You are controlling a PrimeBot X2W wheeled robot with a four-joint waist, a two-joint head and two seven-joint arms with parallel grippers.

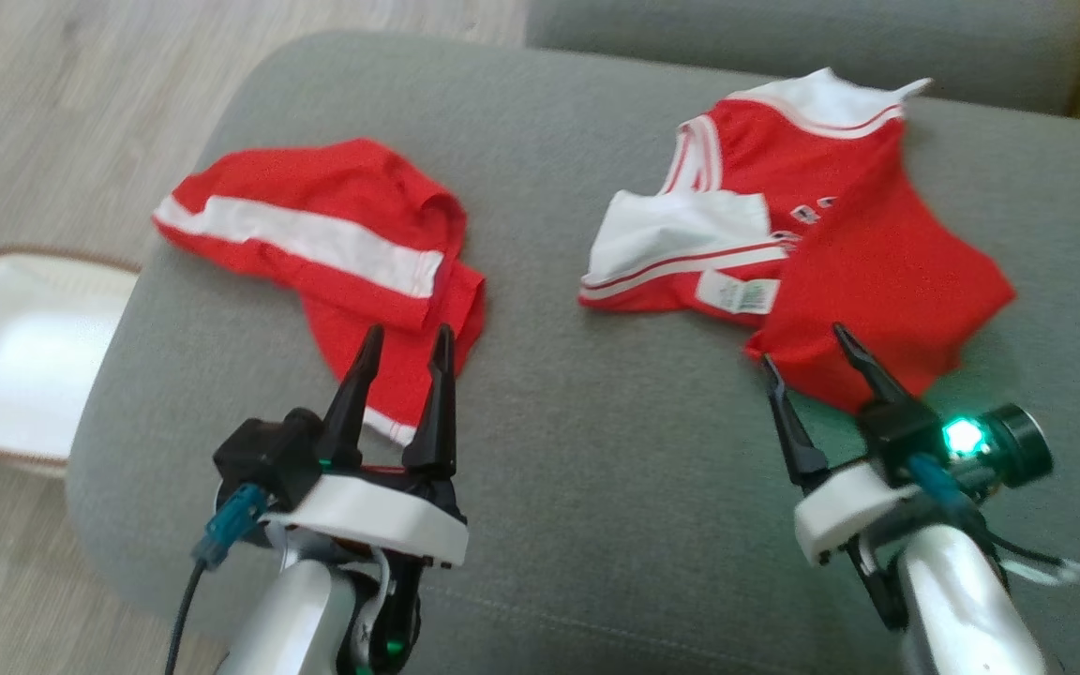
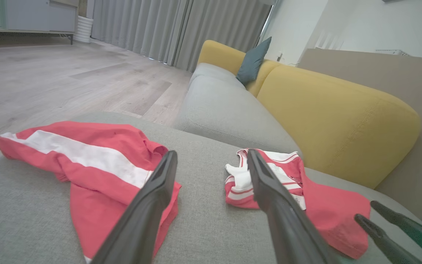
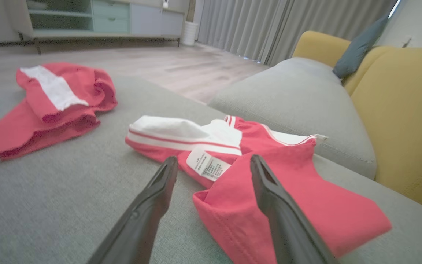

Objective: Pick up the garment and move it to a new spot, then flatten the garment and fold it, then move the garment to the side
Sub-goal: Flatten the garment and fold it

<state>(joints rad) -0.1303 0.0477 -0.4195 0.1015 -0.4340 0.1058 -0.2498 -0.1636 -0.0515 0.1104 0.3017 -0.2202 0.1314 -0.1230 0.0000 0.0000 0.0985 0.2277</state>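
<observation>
Jaws on both arms stand spread and empty. The left jaws hang over the lower end of the red shorts (image 1: 315,234), and the right jaws sit at the near hem of the red shirt (image 1: 877,272). Both garments lie crumpled, well apart, on the grey sofa cushion (image 1: 577,422). By the look of it, nothing is lifted, flattened or folded yet, so the whole task is left. Which piece goes first cannot be told. The head view takes in a white basket (image 1: 15,356) on the floor, while the wrist views add the yellow backrest (image 2: 335,117) and a blue pillow (image 2: 253,60).
</observation>
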